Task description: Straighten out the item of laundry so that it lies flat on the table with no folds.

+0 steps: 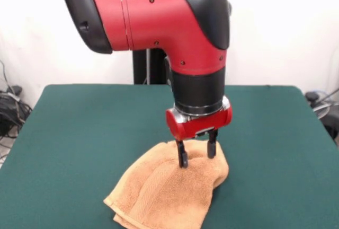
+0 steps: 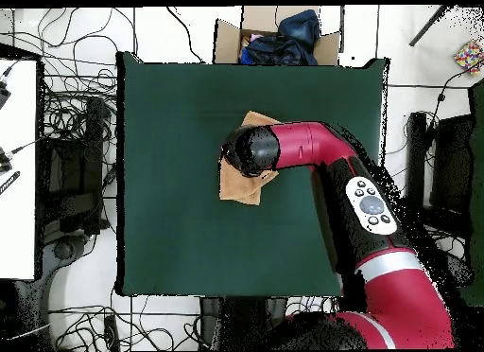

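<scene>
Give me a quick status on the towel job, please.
Tool open, tips above the cloth. Orange-tan terry towel folded over, not flat. Dark green table holds nothing else.

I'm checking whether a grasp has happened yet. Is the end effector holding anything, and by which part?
Nothing is held: the end effector is open, fingertips hovering above the folded towel near its far end.

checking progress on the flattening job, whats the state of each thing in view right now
towel: folded over on itself, bunched, not flat
gripper: open, fingertips in the air above the towel's far end
arm: stretched over the table, its head covering part of the towel
table: bears only the towel
cardboard box: open, dark cloth items inside
</scene>
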